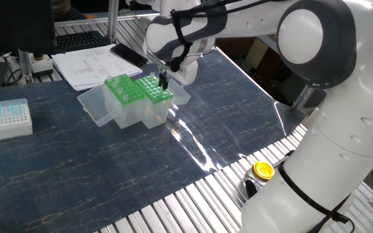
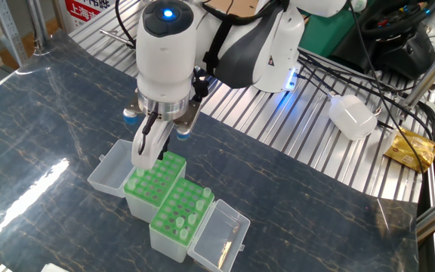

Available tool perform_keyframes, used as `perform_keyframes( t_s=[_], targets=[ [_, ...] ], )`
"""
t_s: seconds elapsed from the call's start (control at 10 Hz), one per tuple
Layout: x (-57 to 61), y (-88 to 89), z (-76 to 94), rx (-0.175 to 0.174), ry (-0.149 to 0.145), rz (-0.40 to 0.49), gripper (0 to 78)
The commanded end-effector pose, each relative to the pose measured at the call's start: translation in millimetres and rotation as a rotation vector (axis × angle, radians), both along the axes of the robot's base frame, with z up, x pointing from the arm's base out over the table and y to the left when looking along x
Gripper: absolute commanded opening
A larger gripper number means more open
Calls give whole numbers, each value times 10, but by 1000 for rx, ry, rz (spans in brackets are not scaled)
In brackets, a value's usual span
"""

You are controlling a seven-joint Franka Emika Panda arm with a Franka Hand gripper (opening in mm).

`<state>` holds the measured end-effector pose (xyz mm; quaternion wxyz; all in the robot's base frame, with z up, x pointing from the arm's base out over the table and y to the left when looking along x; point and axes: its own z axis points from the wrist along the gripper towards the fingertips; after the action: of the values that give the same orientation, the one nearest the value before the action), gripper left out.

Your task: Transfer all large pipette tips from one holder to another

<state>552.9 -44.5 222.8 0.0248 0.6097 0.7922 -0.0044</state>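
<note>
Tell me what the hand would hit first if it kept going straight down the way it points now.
Most likely the green top of the holder right beneath it. The hand points down over that rack, next to the second holder with the large pipette tips. Which hole it lines up with is unclear.
</note>
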Motion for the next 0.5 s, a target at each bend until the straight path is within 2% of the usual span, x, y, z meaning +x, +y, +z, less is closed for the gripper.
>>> perform_keyframes(
  t_s=[0.1, 0.5],
  targets=[
    [2, 1, 114, 3, -5, 16, 11],
    [4, -28, 325, 7, -6, 30, 11]
  ],
)
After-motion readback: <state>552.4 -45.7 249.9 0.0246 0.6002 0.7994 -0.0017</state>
